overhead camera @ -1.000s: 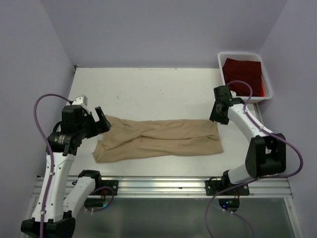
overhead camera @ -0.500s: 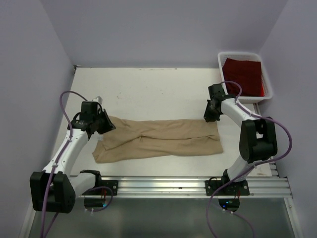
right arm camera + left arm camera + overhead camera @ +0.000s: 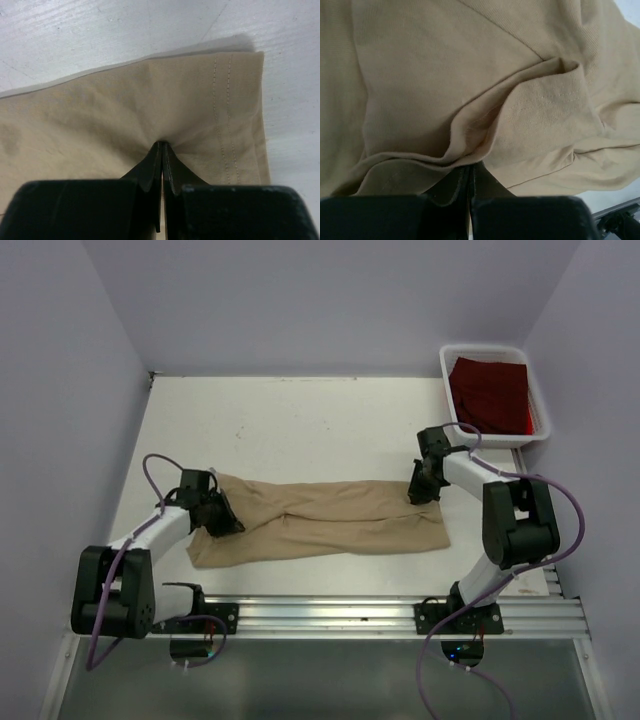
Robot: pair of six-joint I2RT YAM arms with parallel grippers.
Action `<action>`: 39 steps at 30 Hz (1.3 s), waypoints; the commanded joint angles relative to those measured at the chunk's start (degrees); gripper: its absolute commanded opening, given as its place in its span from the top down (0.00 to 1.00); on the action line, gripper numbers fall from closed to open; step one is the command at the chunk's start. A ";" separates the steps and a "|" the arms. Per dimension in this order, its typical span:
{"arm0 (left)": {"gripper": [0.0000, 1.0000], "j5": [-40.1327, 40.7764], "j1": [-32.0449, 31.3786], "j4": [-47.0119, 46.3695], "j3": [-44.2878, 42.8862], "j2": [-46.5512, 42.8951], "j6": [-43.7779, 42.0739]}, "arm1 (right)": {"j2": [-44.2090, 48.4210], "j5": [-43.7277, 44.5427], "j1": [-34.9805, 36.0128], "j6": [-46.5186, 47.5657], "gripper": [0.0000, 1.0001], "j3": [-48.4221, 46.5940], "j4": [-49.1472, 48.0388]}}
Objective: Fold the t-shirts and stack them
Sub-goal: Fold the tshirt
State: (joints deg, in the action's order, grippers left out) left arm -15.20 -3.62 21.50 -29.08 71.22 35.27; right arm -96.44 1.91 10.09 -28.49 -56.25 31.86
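The tan t-shirt (image 3: 330,520) lies as a long folded strip across the near part of the white table (image 3: 300,430). My left gripper (image 3: 222,520) sits low at the strip's left end, shut on a raised fold of the tan cloth (image 3: 445,75); its jaws (image 3: 470,167) meet under that fold. At the strip's far right corner, my right gripper (image 3: 420,490) is shut on the cloth, which puckers at the closed tips (image 3: 163,145) beside the stitched hem. The dark red t-shirt (image 3: 490,390) lies folded in the bin.
A white plastic bin (image 3: 480,348) stands at the table's back right corner. A metal rail (image 3: 330,615) runs along the near edge, with both arm bases on it. Lilac walls close in the left, back and right sides.
Both arms came down onto the tan t-shirt's ends. The left gripper went from open to shut on the left end, and the right gripper shut on the far right corner.
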 commanded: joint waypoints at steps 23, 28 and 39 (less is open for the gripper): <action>1.00 -6.32 -1.39 -9.63 -54.32 55.85 1.04 | 3.18 1.94 13.36 -9.19 1.00 12.56 -3.73; 1.00 -10.45 -1.83 -12.44 -57.05 58.85 -0.46 | 5.47 1.06 24.69 -15.45 1.00 14.51 -4.45; 1.00 -18.71 -2.09 -16.22 -66.18 66.94 0.86 | 9.70 5.82 47.38 -31.61 1.00 17.05 -3.47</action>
State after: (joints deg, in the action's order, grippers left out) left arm -33.01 -5.02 5.32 -93.60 133.67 37.36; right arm -85.21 7.51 52.60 -52.18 -42.28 22.81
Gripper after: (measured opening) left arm 0.005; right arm 0.008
